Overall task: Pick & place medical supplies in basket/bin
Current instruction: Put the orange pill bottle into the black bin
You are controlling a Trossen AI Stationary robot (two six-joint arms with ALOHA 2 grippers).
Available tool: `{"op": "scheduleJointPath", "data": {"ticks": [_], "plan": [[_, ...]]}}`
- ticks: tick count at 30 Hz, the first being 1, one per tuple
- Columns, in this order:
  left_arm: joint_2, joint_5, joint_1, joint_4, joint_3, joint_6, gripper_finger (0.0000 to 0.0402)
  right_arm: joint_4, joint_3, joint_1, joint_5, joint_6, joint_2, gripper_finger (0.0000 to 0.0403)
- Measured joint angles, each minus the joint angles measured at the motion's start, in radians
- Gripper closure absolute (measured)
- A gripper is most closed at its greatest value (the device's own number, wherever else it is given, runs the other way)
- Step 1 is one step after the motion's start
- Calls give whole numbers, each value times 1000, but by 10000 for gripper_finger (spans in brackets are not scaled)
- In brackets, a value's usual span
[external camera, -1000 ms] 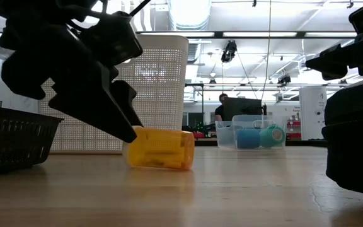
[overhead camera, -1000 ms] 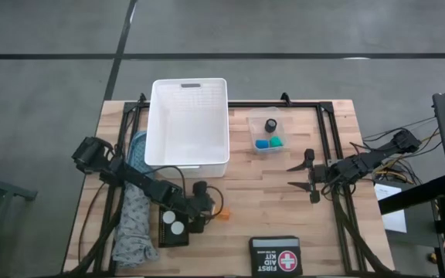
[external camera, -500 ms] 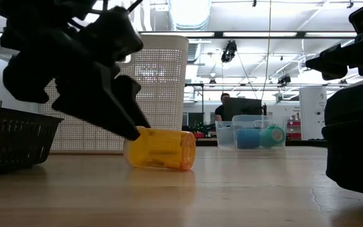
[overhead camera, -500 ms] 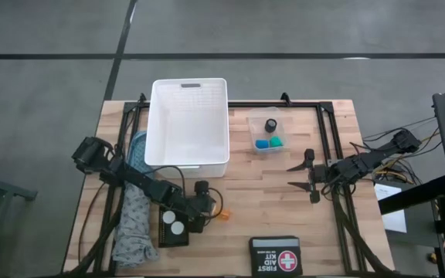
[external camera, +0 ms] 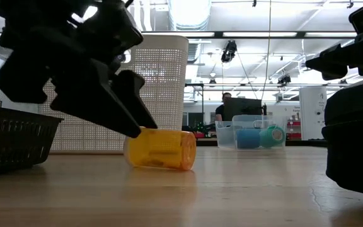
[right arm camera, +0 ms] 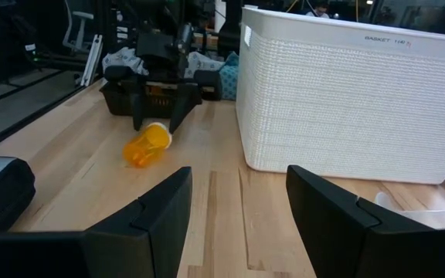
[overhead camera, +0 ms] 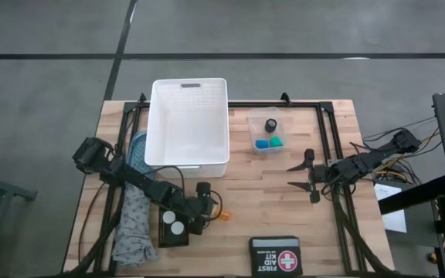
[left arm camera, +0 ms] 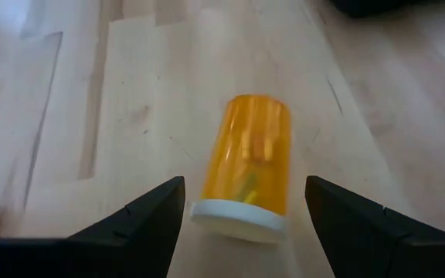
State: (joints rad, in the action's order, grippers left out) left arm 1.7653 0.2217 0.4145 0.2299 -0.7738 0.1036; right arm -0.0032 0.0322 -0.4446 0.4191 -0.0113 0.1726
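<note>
Left pincer (left arm camera: 242, 224) spread wide, unclenched, straddling the white-capped end of a translucent orange pill bottle (left arm camera: 247, 162) lying on its side on the pale planked desk (overhead camera: 246, 181), smooth cylinder between the dark tapered fingers (left arm camera: 151, 216) but not squeezed. At 12 o'clock from there in the high view, large white rectangular basket (overhead camera: 188, 123) with finely perforated walls; at 1 o'clock a small clear tub (overhead camera: 269, 135) holding round blue, green and black pieces; at 9 o'clock a crumpled patterned cloth (overhead camera: 134, 224). Right pincer (overhead camera: 306, 176) at 3 o'clock, well apart, fingers parted and holding nothing.
</note>
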Motion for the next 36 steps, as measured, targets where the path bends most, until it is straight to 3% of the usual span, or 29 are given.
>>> {"op": "scheduleJointPath", "data": {"ticks": [15, 27, 36], "plan": [[58, -16, 2, 36, 0, 1, 131, 0, 0, 0, 0, 0, 0, 197], [58, -17, 3, 35, 0, 8, 192, 0, 0, 0, 0, 0, 0, 197], [50, -17, 3, 33, 0, 8, 179, 0, 0, 0, 0, 0, 0, 197]]}}
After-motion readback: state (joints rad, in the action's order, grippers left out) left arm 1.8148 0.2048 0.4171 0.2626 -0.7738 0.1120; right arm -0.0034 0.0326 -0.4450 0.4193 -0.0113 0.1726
